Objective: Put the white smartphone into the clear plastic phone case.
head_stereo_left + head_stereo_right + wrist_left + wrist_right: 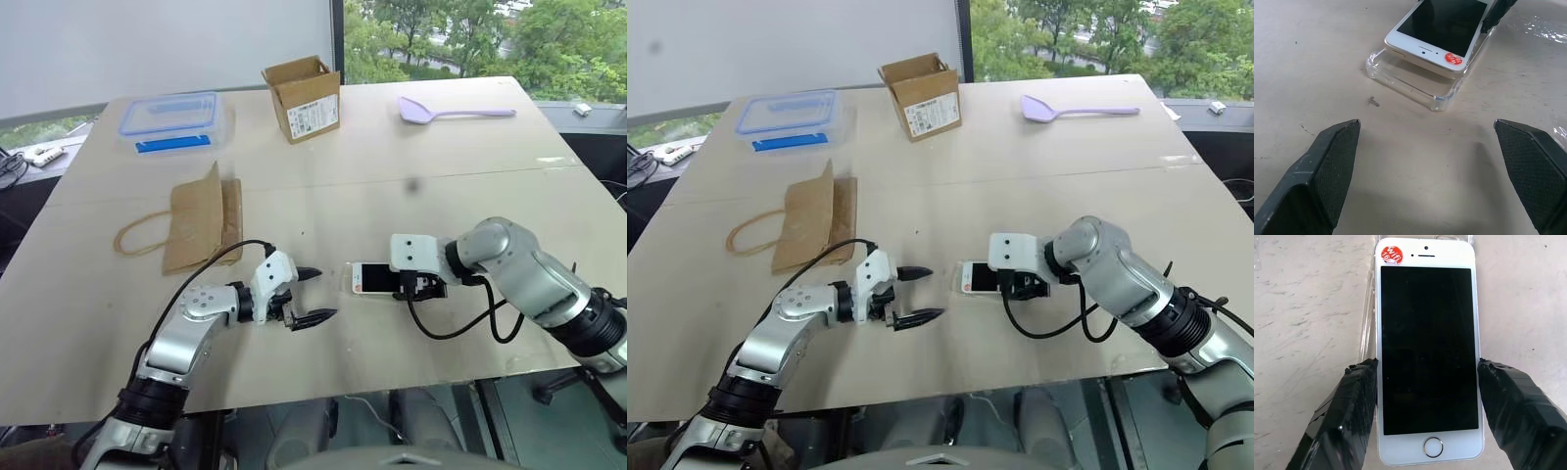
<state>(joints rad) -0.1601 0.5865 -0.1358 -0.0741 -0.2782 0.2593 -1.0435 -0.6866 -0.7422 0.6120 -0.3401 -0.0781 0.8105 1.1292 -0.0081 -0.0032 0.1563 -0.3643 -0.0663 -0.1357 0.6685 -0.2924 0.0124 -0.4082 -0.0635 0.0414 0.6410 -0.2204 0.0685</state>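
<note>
The white smartphone [1427,347] lies screen up near the table's front middle, a red sticker at its top end. Its near end sits raised over the rim of the clear plastic phone case [1405,81], which lies under it on the table. My right gripper [416,285] comes in from the right, and its black fingers [1354,396] press against both long edges of the phone at its home-button end. A short way to the phone's left, my left gripper [325,294] points at it, open and with nothing between its fingertips [1342,147].
A brown paper bag [201,223] lies flat at the left. At the back stand a blue-lidded clear container [171,119] and an open cardboard box [304,96], with a purple spoon [451,111] at the back right. The table's front edge [392,387] is close below both grippers.
</note>
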